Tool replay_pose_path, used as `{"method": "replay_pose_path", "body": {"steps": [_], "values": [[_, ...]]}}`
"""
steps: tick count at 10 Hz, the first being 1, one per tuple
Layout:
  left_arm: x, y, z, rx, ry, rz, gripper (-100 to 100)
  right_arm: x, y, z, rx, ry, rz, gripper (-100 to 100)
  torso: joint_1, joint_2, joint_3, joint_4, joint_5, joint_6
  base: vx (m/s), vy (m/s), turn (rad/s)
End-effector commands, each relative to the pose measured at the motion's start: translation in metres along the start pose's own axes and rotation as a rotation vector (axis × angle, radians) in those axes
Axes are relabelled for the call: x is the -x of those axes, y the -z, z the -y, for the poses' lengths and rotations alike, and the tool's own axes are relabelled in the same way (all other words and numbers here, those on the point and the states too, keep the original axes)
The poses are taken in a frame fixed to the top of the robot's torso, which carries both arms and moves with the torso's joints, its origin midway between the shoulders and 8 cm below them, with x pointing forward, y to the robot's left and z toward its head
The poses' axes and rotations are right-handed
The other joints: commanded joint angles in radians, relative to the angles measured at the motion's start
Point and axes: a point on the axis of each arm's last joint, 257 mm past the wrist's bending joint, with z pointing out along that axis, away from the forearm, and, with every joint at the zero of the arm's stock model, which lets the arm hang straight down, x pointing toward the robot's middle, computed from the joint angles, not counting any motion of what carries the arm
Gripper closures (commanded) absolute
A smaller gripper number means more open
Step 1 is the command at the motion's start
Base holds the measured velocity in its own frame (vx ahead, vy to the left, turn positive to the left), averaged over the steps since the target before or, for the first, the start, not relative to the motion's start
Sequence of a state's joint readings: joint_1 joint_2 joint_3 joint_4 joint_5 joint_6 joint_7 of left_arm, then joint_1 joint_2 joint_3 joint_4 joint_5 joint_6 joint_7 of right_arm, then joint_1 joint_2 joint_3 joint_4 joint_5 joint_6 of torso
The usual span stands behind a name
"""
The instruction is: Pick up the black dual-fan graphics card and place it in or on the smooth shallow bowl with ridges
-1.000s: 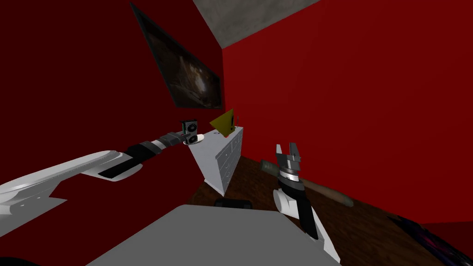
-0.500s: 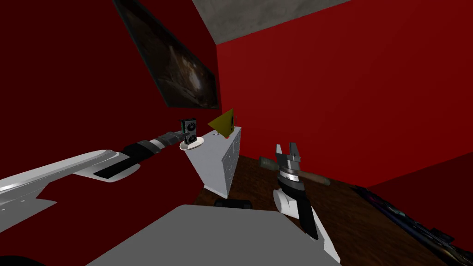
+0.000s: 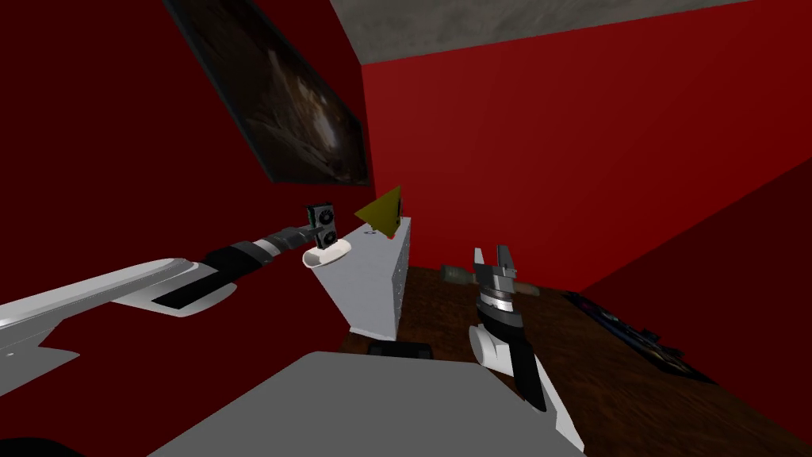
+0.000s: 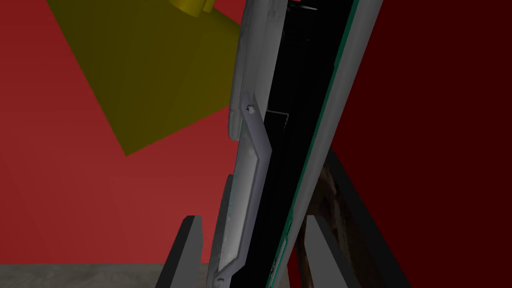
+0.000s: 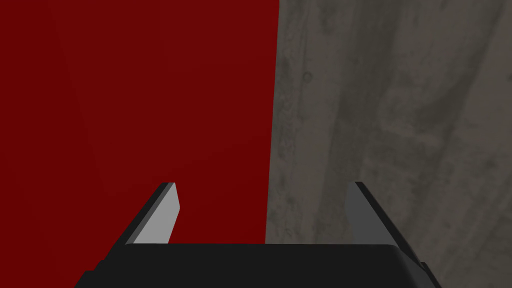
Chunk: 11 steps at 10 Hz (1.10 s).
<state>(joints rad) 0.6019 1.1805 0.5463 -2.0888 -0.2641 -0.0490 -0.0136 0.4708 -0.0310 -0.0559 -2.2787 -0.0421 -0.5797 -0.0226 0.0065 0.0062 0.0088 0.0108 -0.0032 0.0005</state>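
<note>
Nearest, the right tool [image 3: 493,255] stands upright just above the chest tip in the head view. Its own wrist view shows what the head view cannot settle: the two fingers stand wide apart with nothing between them.

The left arm reaches forward and out to the left. At its end the left tool [image 3: 315,235] grips the black dual-fan graphics card [image 3: 322,224], whose two fans face the head camera. The left wrist view sees the same card edge-on, a thin black slab with a grey shroud on one side and a green-edged board on the other. There, one grey finger [image 4: 189,240] sits on each side of it.

The head view places the card just above the white shallow bowl [image 3: 327,255]; I cannot tell whether they touch. The bowl sits at the near corner of a white chest of drawers [image 3: 374,278].

Further back on the chest top stands an olive-yellow triangular shape [image 3: 381,213], which the left wrist view shows large beyond the card. Behind it all, a dark framed picture [image 3: 293,119] hangs on the red wall.
</note>
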Motion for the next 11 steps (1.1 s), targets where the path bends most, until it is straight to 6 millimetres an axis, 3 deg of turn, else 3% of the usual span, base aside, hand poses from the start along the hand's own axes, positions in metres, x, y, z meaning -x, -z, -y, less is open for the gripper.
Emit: {"method": "replay_pose_path", "body": {"steps": [1, 2, 3, 7, 8, 9, 11], "values": [[0.001, 0.002, -0.001, 0.01, 0.029, -0.001, 100, 0.0, 0.0, 0.0, 0.0, 0.0, 0.0, 0, 0.0, 0.0, 0.0, 0.0, 0.0, 0.0, 0.027, 0.183, -0.176], [0.0, 0.001, 0.0, 0.005, 0.017, -0.001, 100, 0.0, 0.0, 0.0, 0.0, 0.0, 0.0, 0, -0.002, -0.001, 0.0, 0.0, -0.001, 0.0, 0.007, 0.072, -0.07], [0.0, 0.001, -0.001, 0.007, 0.02, -0.001, -100, 0.0, 0.0, 0.0, 0.0, 0.0, 0.0, 0, -0.009, 0.0, 0.0, 0.0, -0.002, -0.001, -0.003, 0.012, 0.002], [0.0, 0.001, -0.001, 0.007, 0.02, -0.001, -100, 0.0, 0.0, 0.0, 0.0, 0.0, 0.0, 0, -0.016, 0.001, 0.001, 0.001, -0.004, -0.001, 0.0, 0.002, 0.0], [0.0, 0.001, -0.001, 0.007, 0.02, -0.001, 0, 0.0, 0.0, 0.0, 0.0, 0.0, 0.0, 0, -0.016, 0.001, 0.001, 0.001, -0.004, -0.001, 0.0, 0.0, 0.0], [0.008, -0.002, 0.004, -0.002, 0.024, -0.005, -100, 0.0, 0.0, 0.0, 0.0, 0.0, 0.0, 0, -0.016, 0.001, 0.001, 0.001, -0.004, -0.001, 0.006, 0.002, 0.054], [0.015, -0.005, 0.009, -0.012, 0.029, -0.01, -100, 0.0, 0.0, 0.0, 0.0, 0.0, 0.0, 0, -0.017, 0.001, 0.001, 0.001, -0.005, -0.001, 0.001, -0.011, 0.035]]}}
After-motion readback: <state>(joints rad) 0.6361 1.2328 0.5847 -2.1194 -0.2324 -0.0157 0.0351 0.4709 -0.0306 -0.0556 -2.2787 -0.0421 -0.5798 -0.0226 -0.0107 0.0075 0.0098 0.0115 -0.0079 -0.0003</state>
